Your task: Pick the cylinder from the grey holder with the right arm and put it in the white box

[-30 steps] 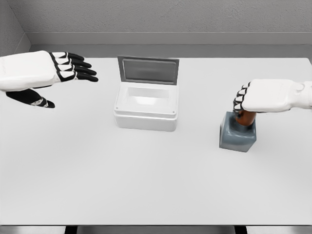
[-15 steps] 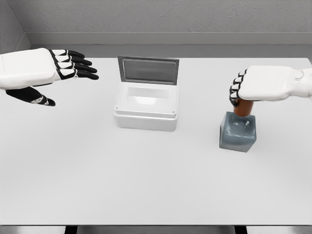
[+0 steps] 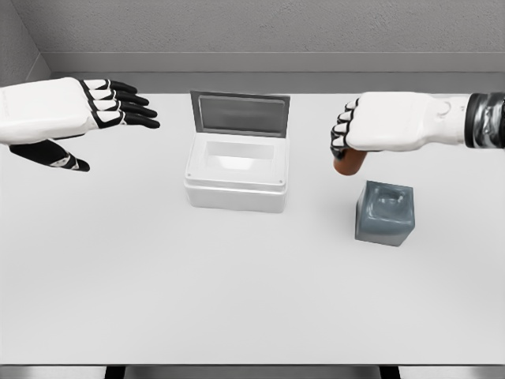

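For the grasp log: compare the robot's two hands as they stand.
The right hand is curled, its fingers shut on the brown cylinder; the left hand is spread and holds nothing. The right is near the grey holder, the left is left of the white box. Both are above the table.

Readable text: none anywhere in the head view.
White box (image 3: pixel 236 180): plain, no label or brand.
Grey holder (image 3: pixel 384 213): unmarked.
Surface (image 3: pixel 237 284): bare of signs or numbers.
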You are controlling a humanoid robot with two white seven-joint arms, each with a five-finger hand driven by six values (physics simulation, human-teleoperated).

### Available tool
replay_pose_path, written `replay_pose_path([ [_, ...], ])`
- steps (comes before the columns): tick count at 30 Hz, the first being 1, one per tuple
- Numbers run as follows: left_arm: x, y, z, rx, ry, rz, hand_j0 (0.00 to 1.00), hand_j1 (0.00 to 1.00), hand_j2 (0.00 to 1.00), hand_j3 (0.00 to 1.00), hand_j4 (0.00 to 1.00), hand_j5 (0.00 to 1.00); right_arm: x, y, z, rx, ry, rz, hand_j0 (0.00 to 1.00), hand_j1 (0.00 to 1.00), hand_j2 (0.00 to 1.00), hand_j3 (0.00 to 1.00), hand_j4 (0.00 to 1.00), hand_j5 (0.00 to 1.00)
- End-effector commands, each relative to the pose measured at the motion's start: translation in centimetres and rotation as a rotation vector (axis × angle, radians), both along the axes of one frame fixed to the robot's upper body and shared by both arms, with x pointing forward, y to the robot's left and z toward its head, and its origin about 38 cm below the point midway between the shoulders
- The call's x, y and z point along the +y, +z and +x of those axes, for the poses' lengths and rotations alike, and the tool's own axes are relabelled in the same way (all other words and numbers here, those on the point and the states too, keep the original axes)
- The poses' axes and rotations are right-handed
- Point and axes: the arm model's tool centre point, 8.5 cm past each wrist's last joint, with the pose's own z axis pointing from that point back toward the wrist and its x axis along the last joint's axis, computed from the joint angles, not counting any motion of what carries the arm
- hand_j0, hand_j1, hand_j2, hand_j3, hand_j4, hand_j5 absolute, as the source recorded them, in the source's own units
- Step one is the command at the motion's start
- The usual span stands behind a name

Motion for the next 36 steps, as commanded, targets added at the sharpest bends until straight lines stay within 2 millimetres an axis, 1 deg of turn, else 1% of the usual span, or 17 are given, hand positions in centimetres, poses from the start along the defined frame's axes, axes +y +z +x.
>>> replay_pose_path([
  [1,0.0,0.1,0.0,0.002,0.002,-0.006,1.0,1.0,1.0,1.0,1.0,1.0,1.2,-0.1,0.2,-0.004,0.02,0.016,0.5,0.5,0.5,0.5,0.5,0.5],
  [3,0.0,0.1,0.0,0.001,0.002,-0.004,1.0,1.0,1.0,1.0,1.0,1.0,1.5,0.0,1.0,-0.008,0.011,0.026,0.5,0.5,0.5,0.5,0.5,0.5],
  [6,0.0,0.1,0.0,0.001,0.001,-0.005,1.0,1.0,1.0,1.0,1.0,1.0,2.4,-0.1,1.3,-0.008,0.026,0.038,0.5,0.5,0.5,0.5,0.5,0.5],
  [8,-0.2,0.0,0.1,0.003,-0.003,-0.012,1.0,1.0,1.0,1.0,1.0,1.0,3.0,-0.5,1.9,-0.012,0.022,0.039,0.5,0.5,0.5,0.5,0.5,0.5],
  [10,-0.2,0.5,0.1,-0.012,-0.005,-0.012,1.0,1.0,1.0,1.0,1.0,1.0,3.3,-0.6,2.3,-0.01,0.019,0.044,0.5,0.5,0.5,0.5,0.5,0.5],
  [12,-0.2,0.5,0.1,-0.012,-0.005,-0.012,1.0,1.0,1.0,1.0,1.0,1.0,3.9,-0.6,2.7,-0.014,0.023,0.048,0.5,0.5,0.5,0.5,0.5,0.5],
  [13,-0.3,0.4,0.1,-0.01,-0.007,-0.012,1.0,1.0,1.0,1.0,1.0,1.0,4.4,-0.5,3.0,-0.017,0.027,0.054,0.5,0.5,0.5,0.5,0.5,0.5],
  [17,-0.3,0.4,0.1,-0.01,-0.007,-0.012,1.0,1.0,1.0,1.0,1.0,1.0,5.5,-0.6,4.1,-0.03,0.022,0.055,0.5,0.5,0.5,0.5,0.5,0.5],
  [18,-0.3,0.4,0.1,-0.01,-0.007,-0.012,1.0,1.0,1.0,1.0,1.0,1.0,5.7,-0.6,4.4,-0.026,0.018,0.061,0.5,0.5,0.5,0.5,0.5,0.5],
  [20,-0.5,0.3,0.2,-0.008,-0.012,-0.018,1.0,1.0,1.0,1.0,1.0,1.0,6.8,-0.9,4.6,-0.022,0.032,0.065,0.5,0.5,0.5,0.5,0.5,0.5],
  [24,-0.5,0.3,0.2,-0.008,-0.011,-0.016,1.0,1.0,1.0,1.0,1.0,1.0,8.0,-1.2,5.8,-0.003,0.028,0.068,0.5,0.5,0.5,0.5,0.5,0.5],
  [27,-0.5,0.3,0.2,-0.008,-0.011,-0.016,1.0,1.0,1.0,1.0,1.0,1.0,8.3,-1.0,5.8,-0.006,0.033,0.07,0.5,0.5,0.5,0.5,0.5,0.5],
  [29,-0.6,0.3,0.2,-0.008,-0.012,-0.018,1.0,1.0,1.0,1.0,1.0,1.0,8.8,-1.3,6.3,-0.002,0.029,0.071,0.5,0.5,0.5,0.5,0.5,0.5],
  [32,-0.5,0.2,0.2,-0.007,-0.011,-0.016,1.0,1.0,1.0,1.0,1.0,1.0,9.5,-1.2,6.5,-0.003,0.035,0.078,0.5,0.5,0.5,0.5,0.5,0.5],
  [33,-0.5,0.3,0.2,-0.008,-0.011,-0.016,1.0,1.0,1.0,1.0,1.0,1.0,10.0,-1.5,6.4,0.004,0.044,0.073,0.5,0.5,0.5,0.5,0.5,0.5],
  [36,-0.5,0.3,0.2,-0.008,-0.011,-0.016,1.0,1.0,1.0,1.0,1.0,1.0,10.8,-1.7,6.8,0.009,0.049,0.07,0.5,0.5,0.5,0.5,0.5,0.5],
])
